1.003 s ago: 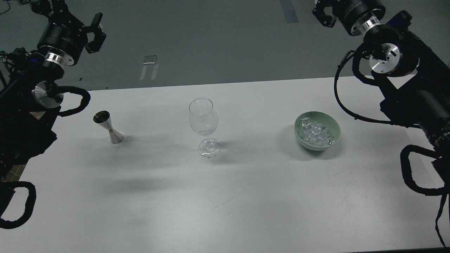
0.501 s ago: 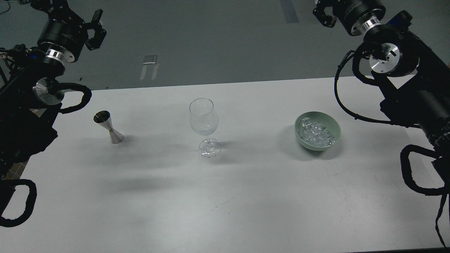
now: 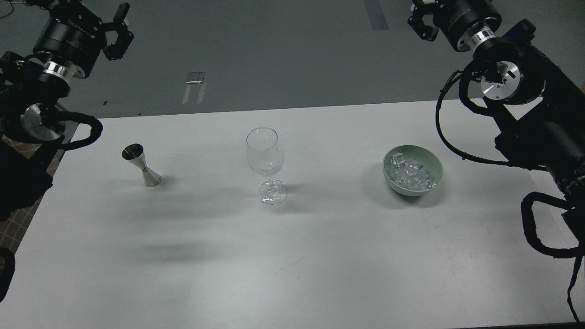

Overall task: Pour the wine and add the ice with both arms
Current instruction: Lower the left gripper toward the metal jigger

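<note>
A steel jigger (image 3: 140, 165) stands on the left of the white table (image 3: 292, 256); no wine can be made out in it. A clear stemmed glass (image 3: 265, 157) stands upright at the middle and looks empty. Ice cubes (image 3: 410, 174) lie heaped in a pale green bowl (image 3: 432, 179) on the right. My left gripper (image 3: 117, 31) is raised at the top left, beyond the table's far edge, with its fingers spread and empty. My right gripper (image 3: 418, 19) is raised at the top right, dark and partly cut off by the frame edge.
Grey floor lies beyond the table's far edge. Looped black cables (image 3: 450, 132) hang from the right arm above the table's right end. Tiled floor (image 3: 18, 228) shows past the left table edge.
My left arm has drawn up and to the left, off the table's left edge. My right arm has shifted slightly. The jigger, glass and bowl have not moved.
</note>
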`<state>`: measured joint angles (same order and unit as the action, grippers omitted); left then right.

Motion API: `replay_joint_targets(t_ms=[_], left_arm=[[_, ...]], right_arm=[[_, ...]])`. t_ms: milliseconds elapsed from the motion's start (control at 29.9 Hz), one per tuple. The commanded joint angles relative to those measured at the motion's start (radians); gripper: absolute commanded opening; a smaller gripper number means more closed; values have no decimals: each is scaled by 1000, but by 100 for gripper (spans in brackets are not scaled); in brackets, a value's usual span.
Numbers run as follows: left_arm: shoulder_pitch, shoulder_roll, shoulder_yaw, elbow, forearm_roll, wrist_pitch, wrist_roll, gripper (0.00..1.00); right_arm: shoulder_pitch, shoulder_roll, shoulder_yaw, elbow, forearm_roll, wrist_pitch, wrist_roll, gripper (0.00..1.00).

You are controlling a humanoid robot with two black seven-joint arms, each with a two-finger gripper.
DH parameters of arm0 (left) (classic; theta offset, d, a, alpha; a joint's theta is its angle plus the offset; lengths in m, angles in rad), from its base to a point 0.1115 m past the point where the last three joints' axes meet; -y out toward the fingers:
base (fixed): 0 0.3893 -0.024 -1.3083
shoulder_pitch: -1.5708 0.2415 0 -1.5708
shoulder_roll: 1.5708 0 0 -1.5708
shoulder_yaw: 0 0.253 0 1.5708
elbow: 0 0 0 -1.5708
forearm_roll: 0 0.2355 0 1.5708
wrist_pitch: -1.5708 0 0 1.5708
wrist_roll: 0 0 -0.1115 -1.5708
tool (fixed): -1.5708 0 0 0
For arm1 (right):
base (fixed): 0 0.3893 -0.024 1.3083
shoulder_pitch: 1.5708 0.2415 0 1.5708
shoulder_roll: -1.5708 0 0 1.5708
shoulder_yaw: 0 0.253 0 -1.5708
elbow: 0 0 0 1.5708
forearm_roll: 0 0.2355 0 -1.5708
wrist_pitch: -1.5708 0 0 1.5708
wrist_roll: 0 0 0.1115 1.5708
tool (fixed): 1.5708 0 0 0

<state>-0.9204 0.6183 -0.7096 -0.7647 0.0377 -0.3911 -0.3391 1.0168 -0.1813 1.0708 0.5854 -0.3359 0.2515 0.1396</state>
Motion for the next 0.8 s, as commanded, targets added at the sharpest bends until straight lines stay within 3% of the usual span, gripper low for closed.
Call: replay_joint_targets(t_ms=[0, 501, 769], left_arm=[[15, 58, -1, -31, -48, -2, 0, 98], [146, 230, -28, -151, -302, -38, 3, 98], [435, 262, -168, -373, -343, -38, 9, 98]], right_arm=[[-7, -1, 0, 2, 0, 0, 0, 100], [-24, -4, -2, 1, 0, 2, 0, 100], [-37, -6, 1, 2, 0, 0, 0, 100]])
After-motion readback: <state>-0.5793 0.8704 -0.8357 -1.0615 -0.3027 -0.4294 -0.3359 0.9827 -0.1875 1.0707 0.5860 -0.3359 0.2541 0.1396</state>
